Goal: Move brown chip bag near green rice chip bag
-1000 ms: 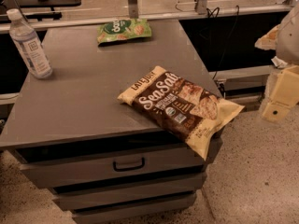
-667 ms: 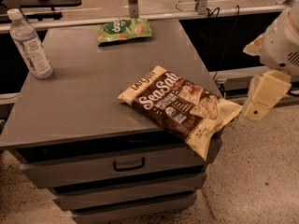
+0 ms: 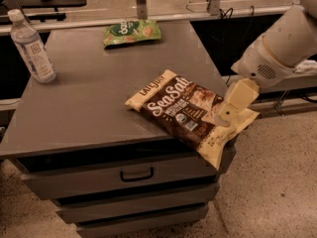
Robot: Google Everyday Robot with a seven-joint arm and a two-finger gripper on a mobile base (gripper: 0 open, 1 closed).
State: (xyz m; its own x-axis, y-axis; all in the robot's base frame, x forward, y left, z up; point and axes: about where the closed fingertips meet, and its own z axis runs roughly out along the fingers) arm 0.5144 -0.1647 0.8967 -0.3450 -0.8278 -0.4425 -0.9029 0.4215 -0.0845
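Note:
The brown chip bag (image 3: 185, 108) lies flat at the front right corner of the grey cabinet top (image 3: 94, 93), its cream end hanging over the edge. The green rice chip bag (image 3: 131, 31) lies flat at the far edge, well apart from it. My gripper (image 3: 227, 114) reaches in from the right on a cream arm and is over the right end of the brown bag.
A clear water bottle (image 3: 31, 48) stands upright at the far left of the top. The cabinet has drawers (image 3: 133, 175) below its front edge. A dark gap with cables (image 3: 223, 29) lies to the right, behind the arm.
My arm and gripper have moved left, from off the cabinet's right side to over the right end of the brown bag. The bags and bottle have not moved.

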